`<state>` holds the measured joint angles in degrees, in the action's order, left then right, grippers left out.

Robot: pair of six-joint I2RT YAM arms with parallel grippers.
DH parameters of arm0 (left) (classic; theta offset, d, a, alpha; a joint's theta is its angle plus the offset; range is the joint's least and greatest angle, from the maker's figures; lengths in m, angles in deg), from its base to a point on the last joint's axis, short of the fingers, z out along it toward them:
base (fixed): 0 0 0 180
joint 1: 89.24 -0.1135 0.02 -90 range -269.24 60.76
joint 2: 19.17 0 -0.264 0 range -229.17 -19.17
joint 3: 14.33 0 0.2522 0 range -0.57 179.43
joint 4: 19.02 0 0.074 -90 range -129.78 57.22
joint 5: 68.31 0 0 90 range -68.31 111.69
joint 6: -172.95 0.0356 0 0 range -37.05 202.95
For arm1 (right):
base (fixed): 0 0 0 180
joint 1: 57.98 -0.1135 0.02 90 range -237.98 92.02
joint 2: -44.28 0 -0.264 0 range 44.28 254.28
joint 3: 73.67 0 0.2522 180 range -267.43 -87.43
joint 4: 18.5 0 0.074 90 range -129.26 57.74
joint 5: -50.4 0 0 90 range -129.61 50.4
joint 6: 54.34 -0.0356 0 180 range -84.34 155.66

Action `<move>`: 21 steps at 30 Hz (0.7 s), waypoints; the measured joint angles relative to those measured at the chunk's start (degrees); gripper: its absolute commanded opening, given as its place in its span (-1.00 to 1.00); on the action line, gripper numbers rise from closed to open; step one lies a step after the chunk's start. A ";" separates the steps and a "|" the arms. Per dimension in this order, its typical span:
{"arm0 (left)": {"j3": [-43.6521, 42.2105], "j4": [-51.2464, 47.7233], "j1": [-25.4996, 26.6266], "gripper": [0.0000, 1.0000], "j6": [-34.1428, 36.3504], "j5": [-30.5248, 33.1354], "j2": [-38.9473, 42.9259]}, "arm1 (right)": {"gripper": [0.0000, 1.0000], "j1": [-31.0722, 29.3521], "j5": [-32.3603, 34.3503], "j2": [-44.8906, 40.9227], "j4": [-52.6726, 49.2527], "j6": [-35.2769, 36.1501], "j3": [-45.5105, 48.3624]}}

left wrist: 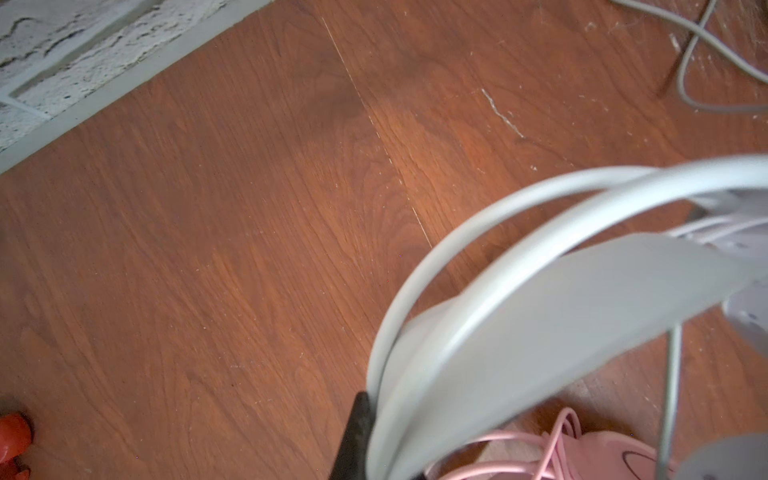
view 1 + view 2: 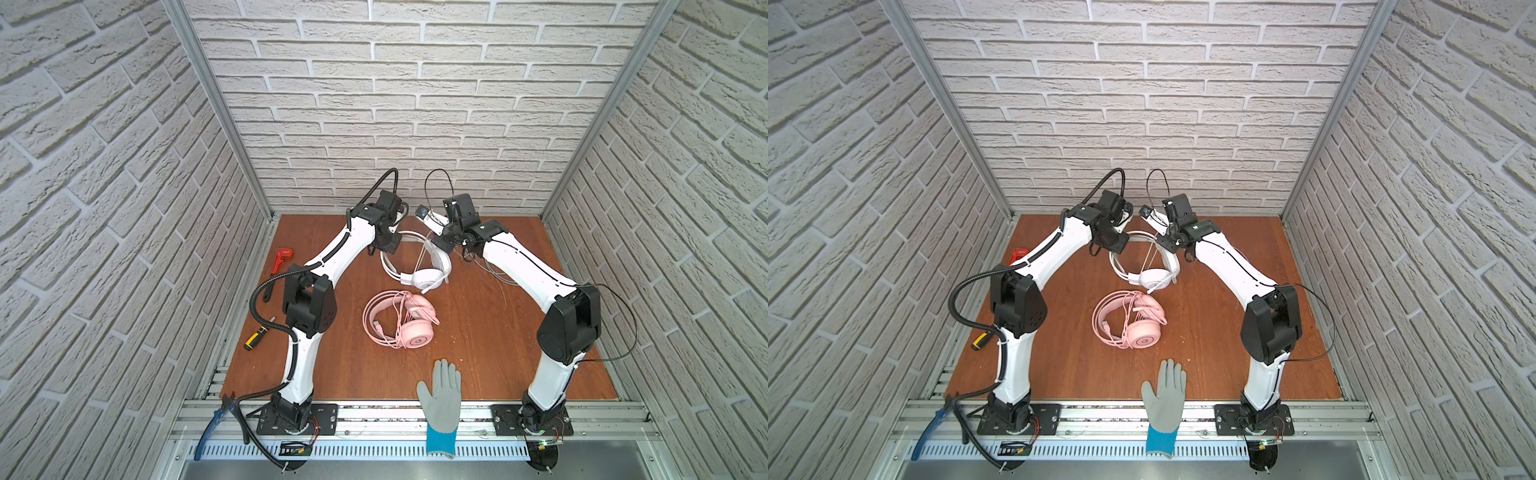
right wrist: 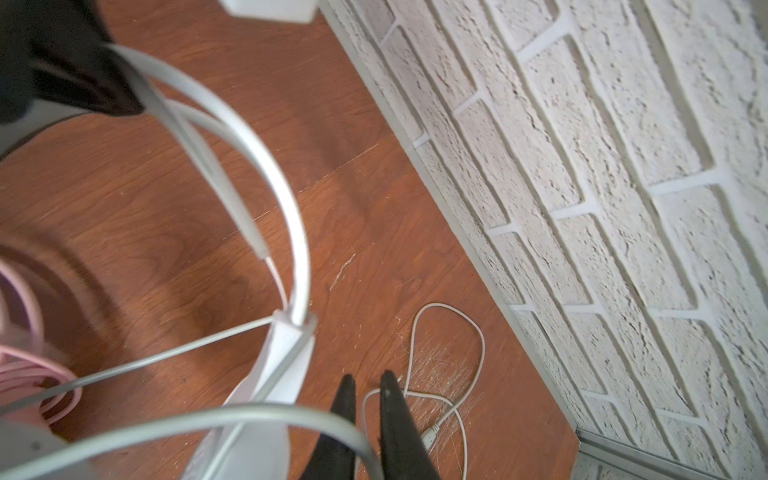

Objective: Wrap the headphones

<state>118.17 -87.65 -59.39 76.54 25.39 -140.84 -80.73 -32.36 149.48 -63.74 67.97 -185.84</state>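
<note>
**Glove nearest, white headset up at the back**

Grey glove (image 2: pixel 442 399) with a blue cuff lies closest, palm down, across the front rail and onto the front edge of the tabletop (image 2: pixel 498 353).

Tabletop: brown wood grain, scuffed near the back wall (image 3: pixel 582 166).

Left arm (image 2: pixel 332 257) and right arm (image 2: pixel 523 262) both reach to the rear centre, wrists close together.

White headset (image 2: pixel 424 278): rear centre, between the two wrists. One earcup rests on the wood and the headband (image 1: pixel 540 299) is raised. The left gripper (image 2: pixel 388 245) has its jaws closed on that headband; the right wrist view shows the bands coming straight out of the black jaws.

Pink headset (image 2: pixel 417 334): lying flat at mid-tabletop, just in front of the white one, with its pink cord bundled across the band. No gripper is near it.

Right gripper (image 3: pixel 368 380): jaws a narrow crack apart. The white headset's cable (image 3: pixel 249 411) arcs in and drops through the gap. It looks loose there, though the blur leaves some doubt. The rest of the cable lies in slack loops on the wood beyond the jaws, plug end included.

Far-left edge, well apart from both headsets:
- blue-handled pliers (image 2: pixel 216 419) on the front rail
- red pipe wrench (image 2: pixel 280 262)
- yellow-and-black screwdriver (image 2: pixel 255 334)
</note>
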 measured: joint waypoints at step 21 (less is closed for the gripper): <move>-3.72 0.63 0.50 -1.00 2.27 -3.74 6.51 | -0.63 6.40 -5.66 2.73 2.60 -11.04 -0.28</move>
<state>114.45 -87.02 -58.89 78.81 21.66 -134.33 -74.32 -38.02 152.22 -61.14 56.94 -186.13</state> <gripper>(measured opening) 0.077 0.178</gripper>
